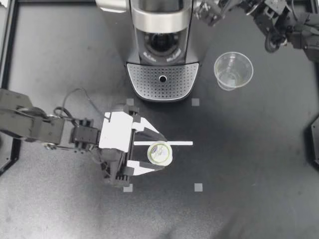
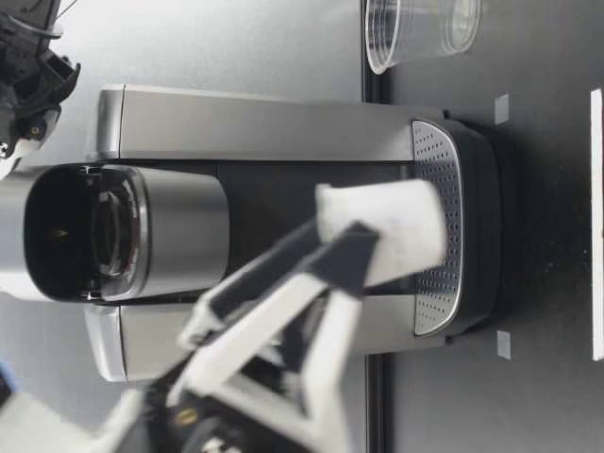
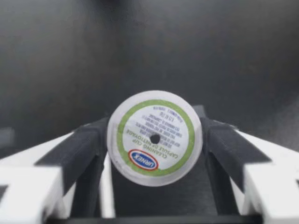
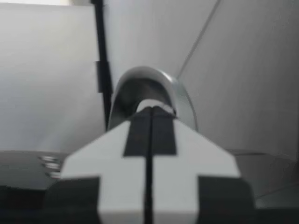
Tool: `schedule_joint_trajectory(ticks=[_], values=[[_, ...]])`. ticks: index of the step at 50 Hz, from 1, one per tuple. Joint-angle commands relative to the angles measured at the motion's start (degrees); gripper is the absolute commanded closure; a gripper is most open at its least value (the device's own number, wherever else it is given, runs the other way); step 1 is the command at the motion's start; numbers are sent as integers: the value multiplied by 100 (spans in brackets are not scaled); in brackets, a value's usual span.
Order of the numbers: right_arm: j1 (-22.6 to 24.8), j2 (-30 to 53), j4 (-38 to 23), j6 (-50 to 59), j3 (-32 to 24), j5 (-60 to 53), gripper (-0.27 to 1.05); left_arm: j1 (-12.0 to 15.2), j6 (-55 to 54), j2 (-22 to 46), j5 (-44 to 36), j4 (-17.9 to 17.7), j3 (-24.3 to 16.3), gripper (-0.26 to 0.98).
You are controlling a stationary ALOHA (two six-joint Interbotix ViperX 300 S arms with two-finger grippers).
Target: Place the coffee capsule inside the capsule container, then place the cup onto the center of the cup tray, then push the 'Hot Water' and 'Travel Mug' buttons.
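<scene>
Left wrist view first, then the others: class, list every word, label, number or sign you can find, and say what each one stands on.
On the coffee capsule lid: a green ring of small words and an oval brand badge; brand print, not quoted here.
On the coffee machine: two small white markings by the brew opening, too small to read.
On the dark panel in the right wrist view: pale marks, too blurred to read.
On the cup: none.

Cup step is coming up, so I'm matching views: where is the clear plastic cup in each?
Top view: the clear plastic cup stands beside the silver and black coffee machine, on my right arm's side.
Low view: the cup stands upright beside the machine.
Left wrist view: not in it.
Right wrist view: not in it.
Shared landmark: the machine's perforated metal cup tray, also in the low view.
</scene>
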Motion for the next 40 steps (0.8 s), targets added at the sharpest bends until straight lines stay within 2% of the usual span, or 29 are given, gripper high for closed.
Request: schedule_joint_trajectory(ticks=[1, 11, 17, 27, 31, 40], values=[[-211, -62, 9, 0, -167, -9, 76, 26, 290, -334, 369, 53, -308, 20], [-308, -44, 18, 0, -176, -9, 76, 149, 1380, -580, 1644, 123, -1020, 20], [-316, -70, 9, 0, -167, -26, 76, 193, 1828, -677, 2452, 562, -1477, 20], [-299, -167, 0, 70, 18, 0, 76, 185, 1846, -993, 3419, 1846, -2004, 20], [-299, -211, -9, 202, 185, 0, 76, 193, 1811, -1143, 3551, 2531, -2057, 20], [-299, -387, -9, 439, 615, -123, 76, 220, 1512, -1362, 3498, 3735, -2057, 20]])
